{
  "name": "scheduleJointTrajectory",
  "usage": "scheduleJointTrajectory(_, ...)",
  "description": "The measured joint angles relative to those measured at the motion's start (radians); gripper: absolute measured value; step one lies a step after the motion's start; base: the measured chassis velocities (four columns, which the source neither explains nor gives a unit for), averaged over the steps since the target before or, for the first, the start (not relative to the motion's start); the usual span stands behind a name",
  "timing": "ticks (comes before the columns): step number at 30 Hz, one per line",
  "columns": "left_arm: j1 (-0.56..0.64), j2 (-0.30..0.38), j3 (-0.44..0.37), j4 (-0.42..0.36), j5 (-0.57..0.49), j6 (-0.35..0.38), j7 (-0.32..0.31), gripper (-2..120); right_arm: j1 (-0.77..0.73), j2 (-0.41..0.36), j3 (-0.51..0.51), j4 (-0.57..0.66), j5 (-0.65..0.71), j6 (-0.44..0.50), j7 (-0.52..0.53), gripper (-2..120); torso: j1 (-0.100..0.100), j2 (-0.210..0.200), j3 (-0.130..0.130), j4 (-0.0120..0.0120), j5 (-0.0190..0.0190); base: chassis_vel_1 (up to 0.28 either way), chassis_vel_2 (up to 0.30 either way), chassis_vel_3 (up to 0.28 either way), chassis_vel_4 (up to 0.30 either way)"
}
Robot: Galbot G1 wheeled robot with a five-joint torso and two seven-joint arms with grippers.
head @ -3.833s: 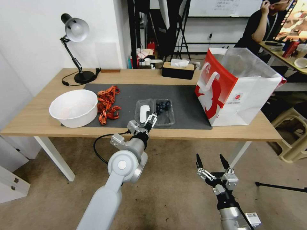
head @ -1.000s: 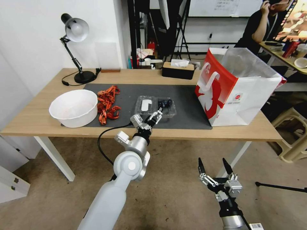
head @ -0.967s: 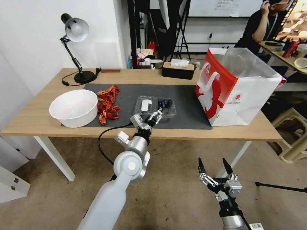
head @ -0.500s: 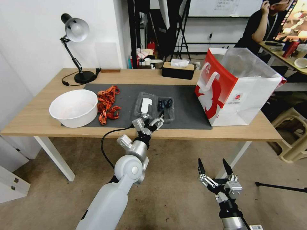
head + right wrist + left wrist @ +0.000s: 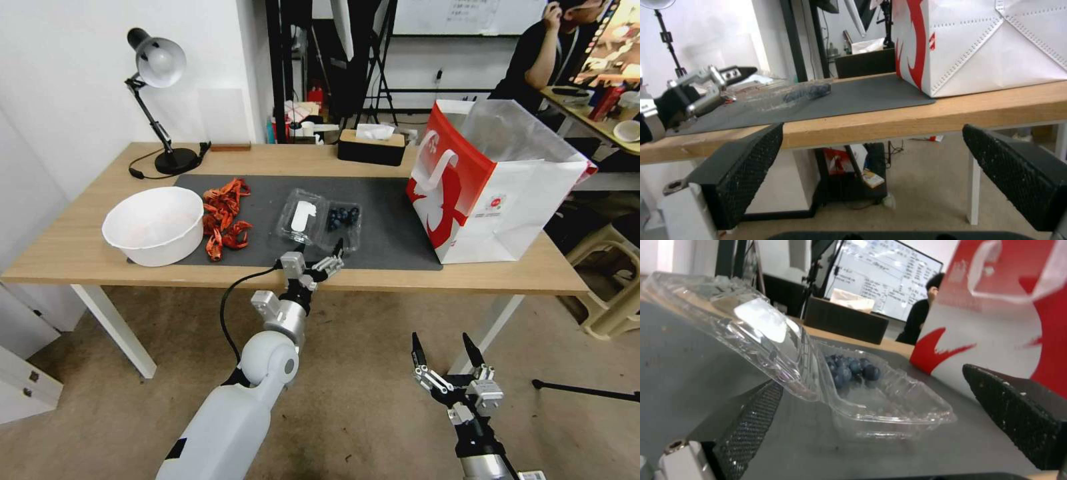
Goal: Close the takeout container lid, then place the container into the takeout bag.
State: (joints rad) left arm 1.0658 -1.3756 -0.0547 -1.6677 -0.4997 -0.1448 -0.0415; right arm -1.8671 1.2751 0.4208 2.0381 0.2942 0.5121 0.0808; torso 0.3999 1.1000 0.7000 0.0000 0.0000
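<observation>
Takeout container (image 5: 320, 221) is what you want to look at first: a small clear clamshell lying open on the dark mat (image 5: 387, 200) near the middle of the tabletop (image 5: 80, 253), with a cluster of dark blueberries (image 5: 342, 217) in the half nearer the takeout bag (image 5: 490, 180). Its lid (image 5: 301, 216), carrying a white oblong label, is the half on the side of the white bowl (image 5: 155, 224). From the head view the lid looks nearly flat, but your left wrist view shows the lid (image 5: 746, 330) tilted up from the hinge, its free edge lifted off the mat, and the berries (image 5: 851, 368) piled at the far end of the tray. The left gripper (image 5: 319, 252) sits at the front edge of the tabletop just short of the container, fingers (image 5: 1013, 413) spread wide and holding nothing. The right gripper (image 5: 445, 353) hangs low in front of the tabletop, well apart from the container, fingers (image 5: 742, 170) also wide open and empty. Your right wrist view looks along the tabletop edge and catches the container (image 5: 795, 93) side-on, with the bag (image 5: 987, 43) standing upright at the right end of the mat.
</observation>
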Motion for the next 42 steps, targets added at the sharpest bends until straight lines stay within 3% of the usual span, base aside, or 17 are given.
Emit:
scheduleJointTrajectory(7,-0.012,0.008,-0.007,0.037,0.106,-0.056,0.033,100,0.0,0.0,-0.001,-0.002,-0.004,0.0,0.0,100,0.0,0.0,0.0,0.0,0.0,0.0,0.0,0.0,0.0)
scheduleJointTrajectory(22,-0.043,0.028,-0.025,0.018,0.058,-0.069,0.048,100,0.002,0.001,-0.001,-0.004,-0.01,0.001,0.0,100,0.0,0.0,0.0,0.0,-0.0001,0.0,0.0,0.0,0.0)
scheduleJointTrajectory(33,-0.052,0.065,-0.016,-0.043,-0.08,-0.016,0.131,100,0.003,-0.001,0.0,-0.004,-0.011,0.0,0.002,100,0.0,0.0,0.0,0.0001,0.0,0.0,0.0,0.0,0.0)
scheduleJointTrajectory(42,-0.092,0.081,0.012,-0.085,-0.341,0.094,0.15,100,0.002,0.001,0.002,-0.004,-0.012,0.0,0.003,100,0.0,0.0,0.0,0.0,0.0,0.0,0.0,0.0,0.0)
